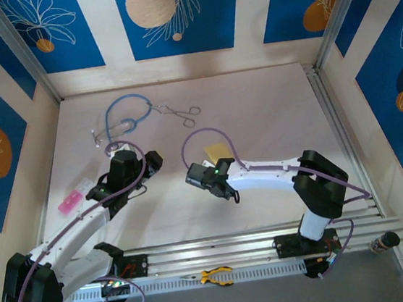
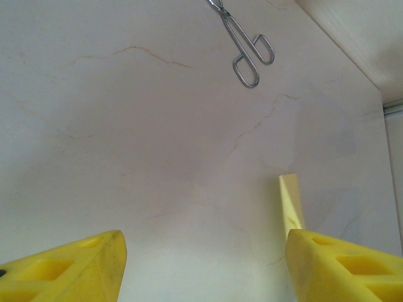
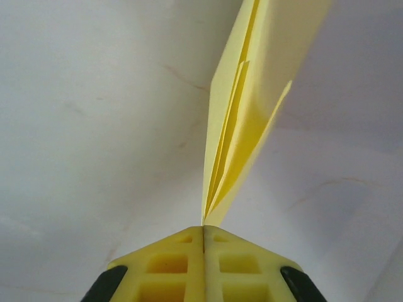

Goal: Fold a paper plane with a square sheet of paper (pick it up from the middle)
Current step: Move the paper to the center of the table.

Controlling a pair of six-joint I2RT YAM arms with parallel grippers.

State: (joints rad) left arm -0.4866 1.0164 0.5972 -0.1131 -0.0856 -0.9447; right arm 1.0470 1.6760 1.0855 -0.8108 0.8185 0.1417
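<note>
The pale-yellow sheet of paper (image 3: 252, 94) is folded lengthwise into several layers with a centre crease, like a narrow paper plane. It stands on edge and runs away from my right gripper (image 3: 203, 228), which is shut on its near end. From above, the paper (image 1: 218, 151) lies mid-table just beyond the right gripper (image 1: 212, 164). My left gripper (image 1: 148, 163) hovers to the paper's left, open with nothing between its fingers. In the left wrist view, a strip of the paper (image 2: 291, 201) shows above the right fingertip (image 2: 340, 264) of the left gripper (image 2: 204, 264).
A blue stethoscope (image 1: 128, 115) and steel forceps (image 1: 179, 112) lie at the back of the table; the forceps (image 2: 247, 53) are far ahead of the left gripper. A small pink object (image 1: 69, 202) sits at the left edge. Yellow-handled pliers (image 1: 215, 275) rest by the arm bases.
</note>
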